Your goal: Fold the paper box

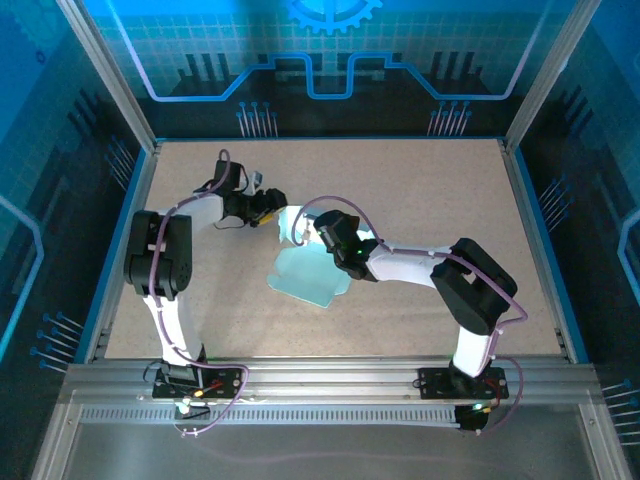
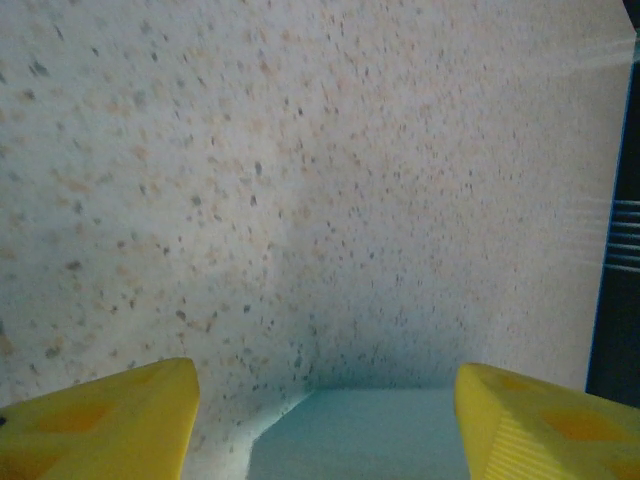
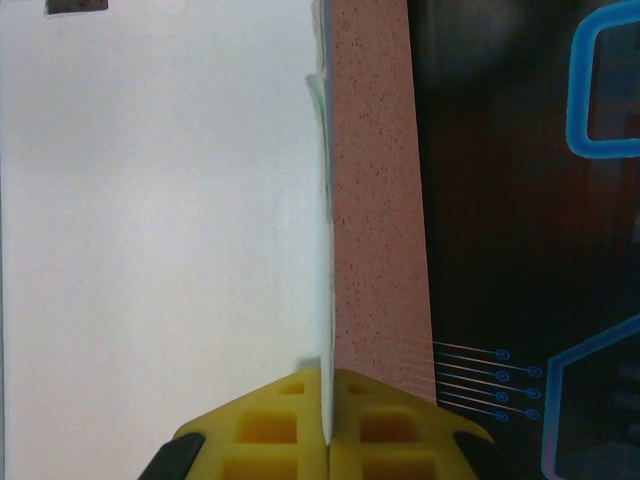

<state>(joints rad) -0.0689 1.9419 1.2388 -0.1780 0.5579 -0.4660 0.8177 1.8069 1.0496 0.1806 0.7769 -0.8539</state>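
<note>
First, the top external view. You have the paper box (image 1: 305, 272) near the middle of the table (image 1: 430, 180). It is a pale blue-white die-cut sheet, mostly flat, with one panel standing up at its 12 o'clock edge. Your right gripper (image 1: 318, 232) meets that raised panel from the 3 o'clock side. Your left gripper (image 1: 272, 210) is just beside the same panel, at its 10 o'clock. The jaws are too small to read here.

Next, the left wrist view. The two yellow fingers (image 2: 110, 420) stand spread apart, at 7 and 5 o'clock. A pale edge of the box lies between them at 6 o'clock. There is a gap on the 7 o'clock side. On the 5 o'clock side the card runs up to the finger, and you cannot tell whether they touch.

Last, the right wrist view. The fingers are pressed together at 6 o'clock, pinching the thin card edge. The white panel runs from there up to 12 o'clock and covers the left half. A strip of speckled table shows just right of the edge.
</note>
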